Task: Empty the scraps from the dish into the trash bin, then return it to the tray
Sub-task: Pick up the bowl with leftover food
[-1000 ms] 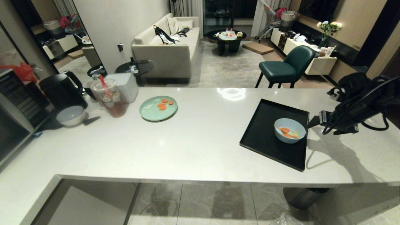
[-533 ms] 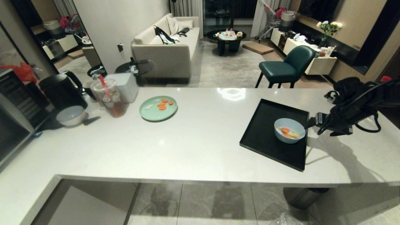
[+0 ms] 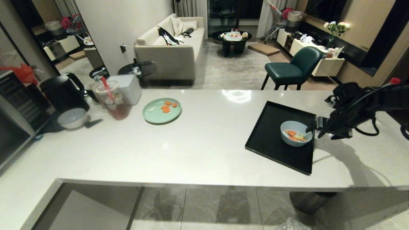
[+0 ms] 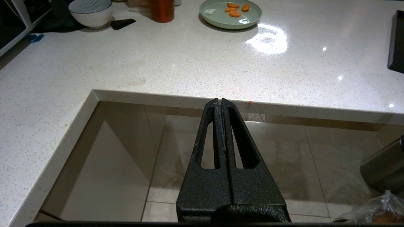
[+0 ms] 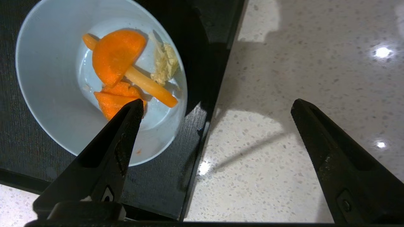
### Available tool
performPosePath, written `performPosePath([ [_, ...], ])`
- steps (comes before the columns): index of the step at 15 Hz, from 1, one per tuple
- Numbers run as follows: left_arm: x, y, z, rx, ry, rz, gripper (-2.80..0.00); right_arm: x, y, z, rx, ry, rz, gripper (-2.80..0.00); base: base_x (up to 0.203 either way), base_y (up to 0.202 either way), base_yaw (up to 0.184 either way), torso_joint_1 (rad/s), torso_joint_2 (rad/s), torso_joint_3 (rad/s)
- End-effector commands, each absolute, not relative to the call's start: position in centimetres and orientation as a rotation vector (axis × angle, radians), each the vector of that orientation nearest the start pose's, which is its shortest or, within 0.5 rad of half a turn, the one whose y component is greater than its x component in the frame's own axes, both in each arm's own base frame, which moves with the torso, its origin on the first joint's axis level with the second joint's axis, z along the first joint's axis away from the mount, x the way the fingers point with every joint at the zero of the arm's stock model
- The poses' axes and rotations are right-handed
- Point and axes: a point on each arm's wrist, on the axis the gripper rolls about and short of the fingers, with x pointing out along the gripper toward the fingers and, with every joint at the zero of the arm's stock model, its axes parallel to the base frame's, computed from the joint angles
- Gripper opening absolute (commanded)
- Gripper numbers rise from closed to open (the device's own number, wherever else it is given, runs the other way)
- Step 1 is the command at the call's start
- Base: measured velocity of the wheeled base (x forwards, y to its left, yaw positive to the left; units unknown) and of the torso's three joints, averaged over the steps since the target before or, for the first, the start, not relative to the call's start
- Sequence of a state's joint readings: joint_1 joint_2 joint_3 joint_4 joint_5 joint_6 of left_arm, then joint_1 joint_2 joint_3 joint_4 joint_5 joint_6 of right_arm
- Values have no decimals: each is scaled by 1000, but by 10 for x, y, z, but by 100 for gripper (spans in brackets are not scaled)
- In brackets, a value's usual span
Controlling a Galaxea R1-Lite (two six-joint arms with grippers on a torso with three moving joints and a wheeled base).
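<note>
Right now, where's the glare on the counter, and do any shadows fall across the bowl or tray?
Head view: one bright ceiling-light reflection on the counter behind the tray, and the right arm's shadow runs over the counter beside the tray. Left wrist view: a large glare patch near the green plate. Right wrist view: small glints on the counter, and a shadow crosses the tray edge beside the bowl.

R arm comes in from the right side of the head view, forearm stretched low and roughly level, cables looped along it. R pincer (image 3: 312, 126) is spread wide, tips pointing down; in the R wrist view one finger (image 5: 118, 138) and the other are well apart, nothing between them. L arm is parked low; L pincer (image 4: 220, 101) has both fingers pressed flat together, pointing fwd, holding nothing.
</note>
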State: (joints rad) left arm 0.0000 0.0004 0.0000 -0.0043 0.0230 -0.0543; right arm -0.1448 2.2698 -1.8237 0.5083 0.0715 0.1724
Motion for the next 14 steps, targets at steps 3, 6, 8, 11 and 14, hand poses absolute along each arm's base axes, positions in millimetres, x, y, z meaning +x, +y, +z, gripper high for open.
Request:
performPosePath([
  [3,-23,1,76,-55,-4,23,-280,442,-51,133,252,957,-126,0,0,0,0,0,0,0],
  [6,-23,1,76,-55,-5,23,-280,444,-43,129,249,968,-113,0,0,0,0,0,0,0],
  [8,-23,1,76,-55,-4,23,-280,446,-39,128,251,967,-109,0,0,0,0,0,0,0],
  [11,-23,1,76,-55,-4,23,-280,450,-39,126,250,964,-109,0,0,0,0,0,0,0],
  [14,-23,1,76,-55,-5,23,-280,450,-39,125,251,968,-109,0,0,0,0,0,0,0],
])
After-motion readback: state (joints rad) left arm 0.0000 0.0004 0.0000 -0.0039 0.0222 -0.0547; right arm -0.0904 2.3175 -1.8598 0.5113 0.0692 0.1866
